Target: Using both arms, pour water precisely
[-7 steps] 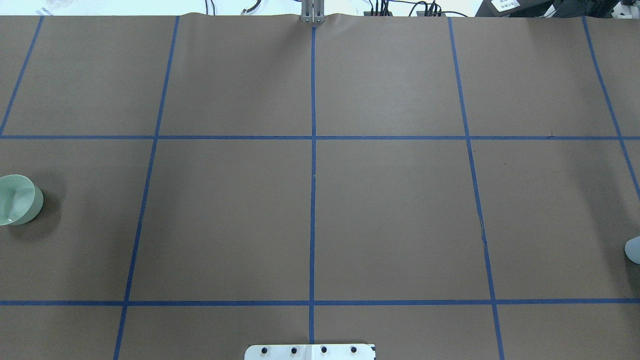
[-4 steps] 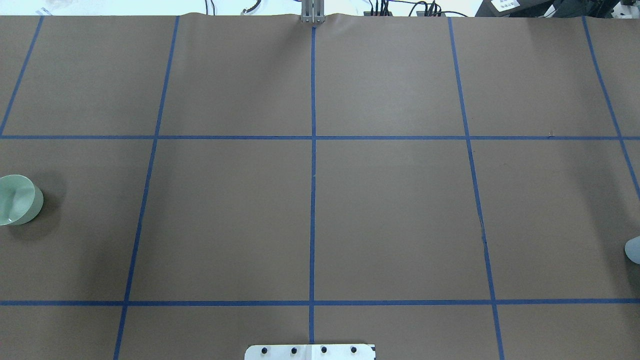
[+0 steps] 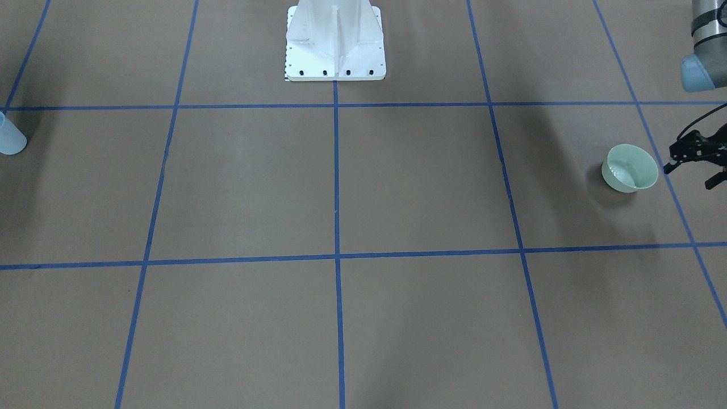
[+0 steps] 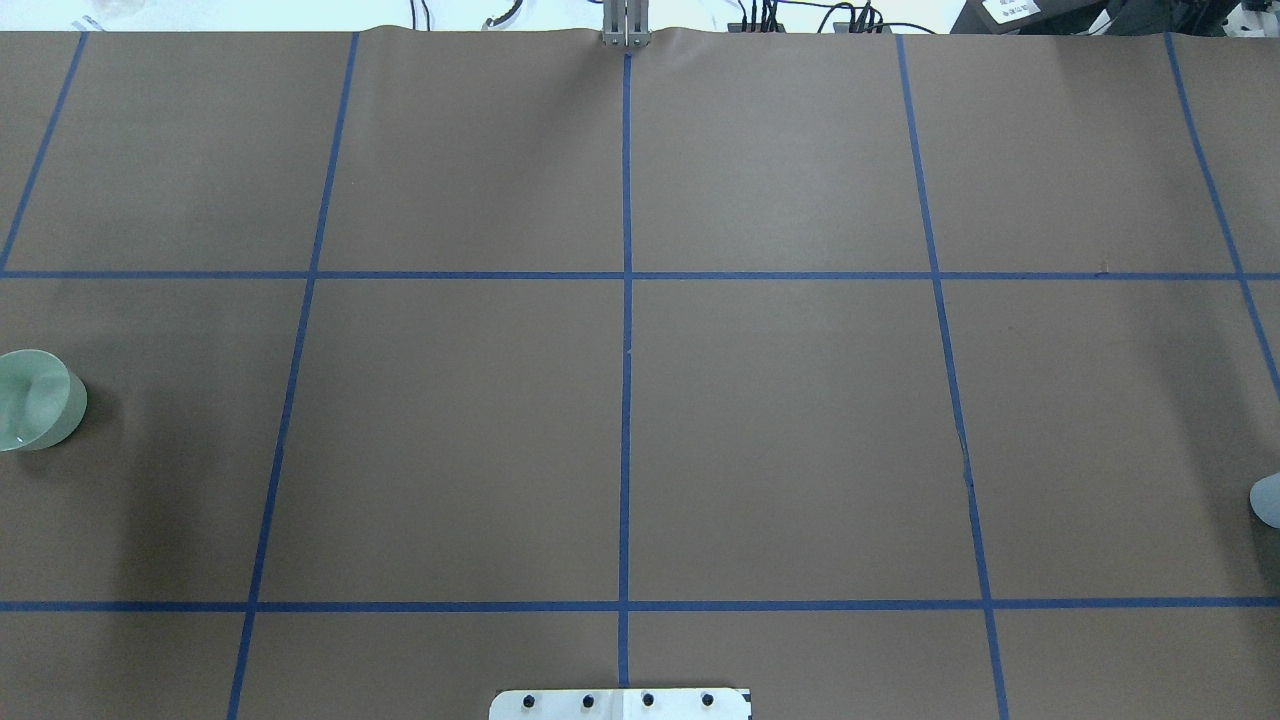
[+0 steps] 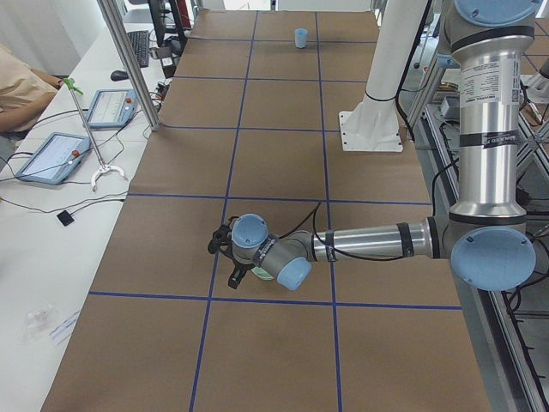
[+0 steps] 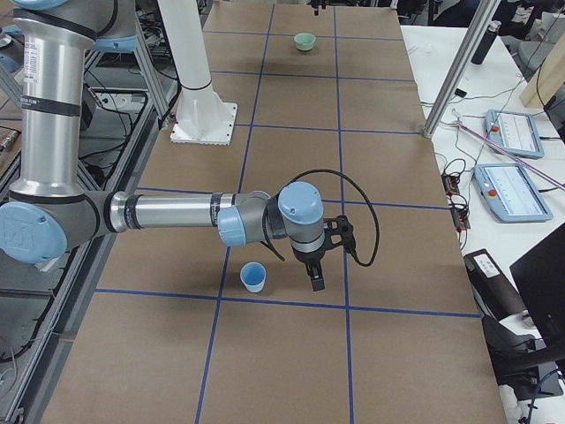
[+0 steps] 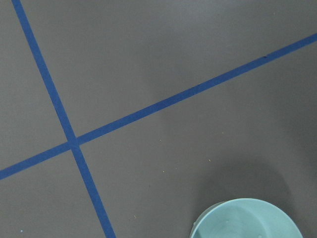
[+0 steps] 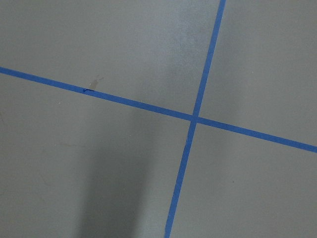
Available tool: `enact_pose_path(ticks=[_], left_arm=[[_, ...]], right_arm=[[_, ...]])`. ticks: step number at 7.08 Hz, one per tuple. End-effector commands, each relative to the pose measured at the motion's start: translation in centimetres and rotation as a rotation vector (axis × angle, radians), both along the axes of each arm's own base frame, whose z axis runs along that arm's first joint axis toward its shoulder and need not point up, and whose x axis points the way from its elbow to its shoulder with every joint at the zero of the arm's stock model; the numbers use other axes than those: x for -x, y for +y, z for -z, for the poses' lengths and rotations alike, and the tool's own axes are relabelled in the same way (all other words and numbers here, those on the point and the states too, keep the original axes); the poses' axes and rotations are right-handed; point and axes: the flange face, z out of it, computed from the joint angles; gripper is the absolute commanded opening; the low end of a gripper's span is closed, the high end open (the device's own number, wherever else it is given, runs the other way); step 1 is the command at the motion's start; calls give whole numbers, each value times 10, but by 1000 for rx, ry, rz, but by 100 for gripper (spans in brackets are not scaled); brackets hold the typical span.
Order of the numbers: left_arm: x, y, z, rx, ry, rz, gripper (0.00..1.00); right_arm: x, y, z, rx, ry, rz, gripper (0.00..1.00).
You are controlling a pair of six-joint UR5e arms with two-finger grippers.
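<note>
A pale green bowl (image 3: 629, 167) stands at the table's left end, also showing as the bowl (image 4: 35, 400) at the overhead view's left edge and as the bowl's rim (image 7: 247, 220) low in the left wrist view. My left gripper (image 3: 690, 176) hovers open just beside it, apart from it; the left gripper (image 5: 221, 264) hides most of the bowl there. A light blue cup (image 6: 253, 276) stands at the right end, the cup (image 3: 10, 139) upright. My right gripper (image 6: 328, 265) hangs open beside the cup. I can make out no water.
The white pedestal (image 3: 335, 45) is bolted at the robot's side of the brown, blue-taped table (image 4: 780, 430). A white bench with tablets (image 5: 51, 159) and metal posts (image 5: 129, 60) runs along the far side, with a person's sleeve (image 5: 17, 94) there.
In the overhead view the shadow beside the bowl has spread toward the table's near edge. Bowl and cup have stayed where they were.
</note>
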Motion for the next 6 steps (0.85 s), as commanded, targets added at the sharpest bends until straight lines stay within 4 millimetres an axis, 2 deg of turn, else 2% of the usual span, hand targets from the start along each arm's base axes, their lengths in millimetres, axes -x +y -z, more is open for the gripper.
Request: enact_pose_path(ticks=[1, 2, 3, 4, 5, 6], left_arm=[[-22, 12, -17, -5, 6, -7, 100], [-25, 15, -20, -9, 6, -14, 95], [-24, 15, -22, -14, 4, -13, 71], [-28, 16, -22, -19, 3, -24, 23], [-34, 17, -20, -29, 6, -35, 0], [-37, 18, -20, -31, 6, -42, 0]], right_arm=[[0, 1, -1, 1, 0, 1, 100], [0, 0, 0, 0, 0, 1, 100], [0, 1, -1, 0, 0, 2, 100], [0, 1, -1, 0, 0, 2, 100], [-1, 1, 0, -1, 0, 0, 100], [0, 1, 0, -1, 0, 2, 100]])
